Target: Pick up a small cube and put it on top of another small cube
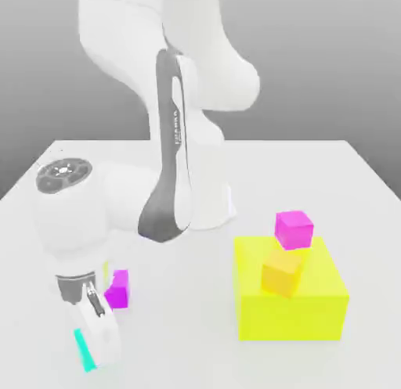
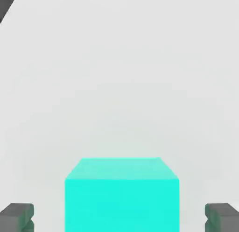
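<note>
A small cyan cube (image 1: 81, 350) rests on the white table near its front edge at the exterior view's left, mostly hidden behind my gripper (image 1: 94, 340). In the hand view the cyan cube (image 2: 122, 194) lies between the two dark fingertips (image 2: 17, 217), which stand wide apart on either side without touching it. My gripper (image 2: 119, 221) is open and low over the cube. A small magenta cube (image 1: 118, 289) sits on the table just behind the gripper.
A big yellow block (image 1: 301, 309) stands at the exterior view's right, with an orange cube (image 1: 280, 275) and a second magenta cube (image 1: 294, 228) on top. The arm's white base (image 1: 205, 192) occupies the table's middle back.
</note>
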You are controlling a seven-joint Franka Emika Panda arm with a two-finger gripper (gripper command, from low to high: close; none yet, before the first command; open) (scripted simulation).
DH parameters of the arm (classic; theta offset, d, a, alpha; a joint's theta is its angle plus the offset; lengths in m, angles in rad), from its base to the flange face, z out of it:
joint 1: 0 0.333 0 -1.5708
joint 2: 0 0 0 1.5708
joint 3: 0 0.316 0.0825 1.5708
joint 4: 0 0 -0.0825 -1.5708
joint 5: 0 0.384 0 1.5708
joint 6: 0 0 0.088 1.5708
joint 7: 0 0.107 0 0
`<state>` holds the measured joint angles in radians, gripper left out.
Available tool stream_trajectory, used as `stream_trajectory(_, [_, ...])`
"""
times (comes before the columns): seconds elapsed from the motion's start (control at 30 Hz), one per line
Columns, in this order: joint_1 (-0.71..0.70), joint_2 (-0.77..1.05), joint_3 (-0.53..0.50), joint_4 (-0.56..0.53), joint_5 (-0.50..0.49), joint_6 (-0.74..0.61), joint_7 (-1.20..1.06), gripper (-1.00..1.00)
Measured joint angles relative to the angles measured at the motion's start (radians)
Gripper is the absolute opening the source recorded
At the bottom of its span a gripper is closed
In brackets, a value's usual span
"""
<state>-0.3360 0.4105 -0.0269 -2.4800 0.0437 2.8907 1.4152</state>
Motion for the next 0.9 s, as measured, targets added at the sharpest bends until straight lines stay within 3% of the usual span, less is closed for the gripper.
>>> stream_trajectory(0.17, [-0.001,0.002,0.001,0.0,-0.001,0.002,0.001,-1.0])
stream_trajectory(0.4, [0.034,-0.227,0.024,-0.048,-0.034,-0.178,-0.016,-1.0])
stream_trajectory(0.83, [0.416,-0.694,0.228,-0.162,0.045,-0.527,-0.438,-1.0])
stream_trajectory(0.9, [0.437,-0.684,0.245,-0.183,0.047,-0.497,-0.462,-1.0])
